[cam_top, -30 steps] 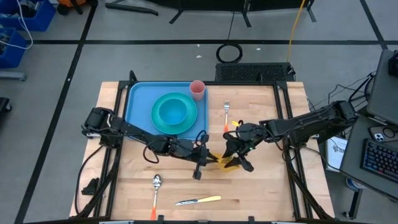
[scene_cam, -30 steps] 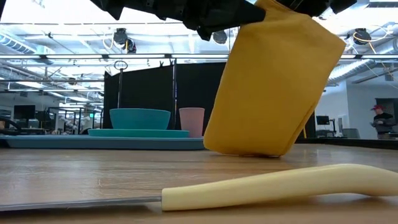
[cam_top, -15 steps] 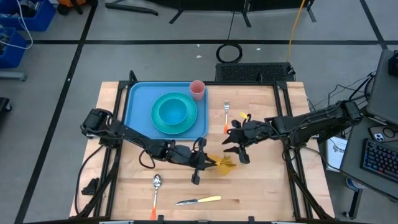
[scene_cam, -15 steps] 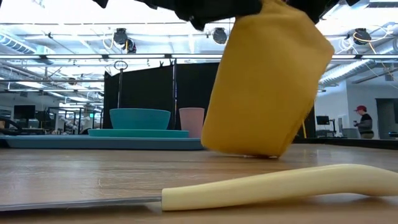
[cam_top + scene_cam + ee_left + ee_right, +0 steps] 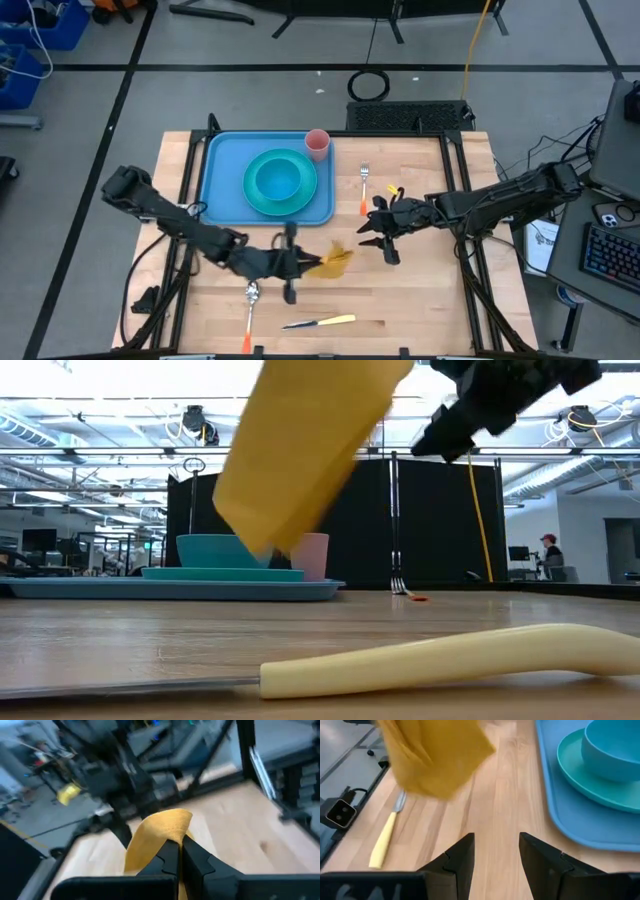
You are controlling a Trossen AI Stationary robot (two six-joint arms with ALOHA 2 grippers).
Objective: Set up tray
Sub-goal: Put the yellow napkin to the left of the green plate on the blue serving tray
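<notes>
Your left tool (image 5: 297, 264) has its two fingers (image 5: 170, 857) pressed together on a fold of the yellow cloth (image 5: 334, 262), which hangs lifted clear of the table (image 5: 420, 300) in the low view. Nearest that tool, on the side toward the table's front edge, you have one spoon (image 5: 251, 295) with an orange handle just beside it, and a little farther out one knife (image 5: 320, 322) with a pale yellow handle.

Your right tool (image 5: 377, 228) sits near the cloth on its other side, not touching it. Its fingers (image 5: 455, 860) stand apart with bare wood showing between them, and they hold nothing.

Just beyond the right tool lies one fork (image 5: 365, 186) with an orange handle, resting on the table.

Farther back, behind the left tool and off to the side of the right one, you see the tray (image 5: 222, 170) lying flat at the table's rear. It carries one round teal plate (image 5: 258, 196) with one teal bowl (image 5: 278, 178) sitting on it, and one pink cup (image 5: 317, 144) standing upright at the tray's far corner.

In the room behind the table, one person (image 5: 548, 556) stands far off.
</notes>
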